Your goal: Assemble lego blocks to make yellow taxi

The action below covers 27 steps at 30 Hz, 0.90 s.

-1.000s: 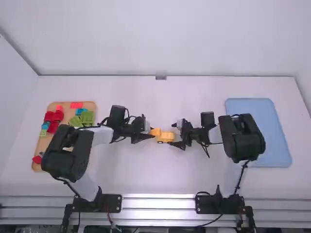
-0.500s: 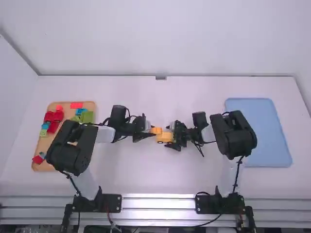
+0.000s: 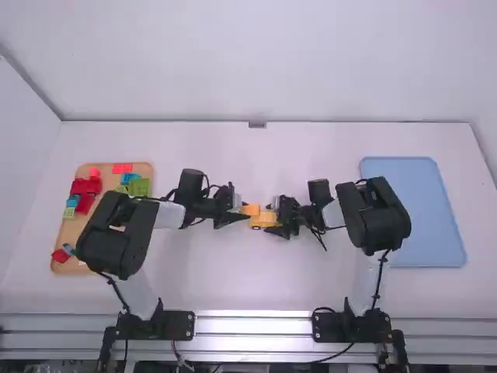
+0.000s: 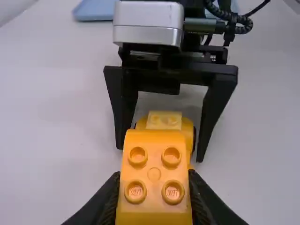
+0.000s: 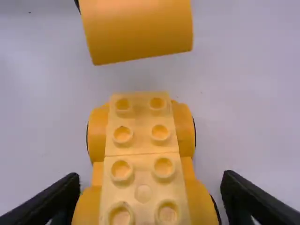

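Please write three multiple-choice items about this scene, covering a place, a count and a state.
1. Where is the blue tray?
A. Right side
B. Far left
C. Centre

2. How many studs top the block in the left claw?
A. Two
B. Six
C. Four

3. How is the right claw at the car body?
A. Shut on it
B. Open around it
C. Turned away from it

Key:
1 A: the high view shows it there.
2 C: two rows of two.
3 B: gaps show on both sides.
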Each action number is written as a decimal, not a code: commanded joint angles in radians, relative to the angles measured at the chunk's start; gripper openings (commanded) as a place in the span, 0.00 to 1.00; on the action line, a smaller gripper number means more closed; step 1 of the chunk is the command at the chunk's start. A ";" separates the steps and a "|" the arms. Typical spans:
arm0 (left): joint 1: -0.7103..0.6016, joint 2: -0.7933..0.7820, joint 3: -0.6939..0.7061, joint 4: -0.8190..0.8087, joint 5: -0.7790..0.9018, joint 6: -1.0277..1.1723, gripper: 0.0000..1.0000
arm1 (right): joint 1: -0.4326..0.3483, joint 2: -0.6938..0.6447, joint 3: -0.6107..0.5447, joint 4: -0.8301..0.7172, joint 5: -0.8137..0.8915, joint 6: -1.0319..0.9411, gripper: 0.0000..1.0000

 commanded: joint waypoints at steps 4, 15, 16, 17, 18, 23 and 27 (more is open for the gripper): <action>-0.029 0.005 0.011 -0.005 0.026 0.003 0.09 | -0.002 0.015 0.013 -0.030 -0.020 -0.066 0.55; -0.067 0.100 0.090 -0.029 0.036 0.001 0.07 | -0.002 0.015 0.013 -0.055 -0.019 -0.092 0.55; -0.069 0.101 0.094 -0.036 0.034 0.003 0.07 | -0.002 0.015 0.013 -0.056 -0.019 -0.092 0.55; -0.074 0.103 0.105 -0.063 0.027 0.016 0.06 | -0.002 0.015 0.013 -0.056 -0.019 -0.091 0.55; -0.080 0.103 0.115 -0.093 0.027 0.039 0.06 | -0.002 0.015 0.013 -0.056 -0.020 -0.091 0.55; -0.096 0.103 0.133 -0.144 0.013 0.078 0.04 | -0.002 0.015 0.013 -0.056 -0.020 -0.092 0.56; -0.096 0.103 0.122 -0.136 -0.025 0.068 0.02 | -0.002 0.015 0.013 -0.056 -0.020 -0.092 0.56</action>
